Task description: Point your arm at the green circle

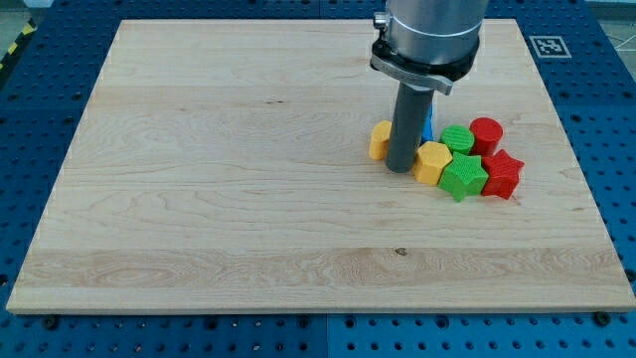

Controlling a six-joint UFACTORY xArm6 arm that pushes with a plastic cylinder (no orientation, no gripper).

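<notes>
The green circle (pixel 457 139) lies in a cluster of blocks at the view's right, between a red circle (pixel 486 134) and a blue block (pixel 427 127) that the rod mostly hides. My tip (pixel 399 168) rests on the board at the cluster's left side, left of the green circle and a little below it. A yellow block (pixel 380 140) is just left of the rod and a yellow hexagon-like block (pixel 432 162) just right of the tip. A green star (pixel 463 176) and a red star (pixel 502 174) lie below the green circle.
The wooden board (pixel 248 179) sits on a blue perforated table (pixel 611 129). A black-and-white marker tag (pixel 549 46) is at the board's top right corner. The arm's grey body (pixel 427 35) hangs over the top of the cluster.
</notes>
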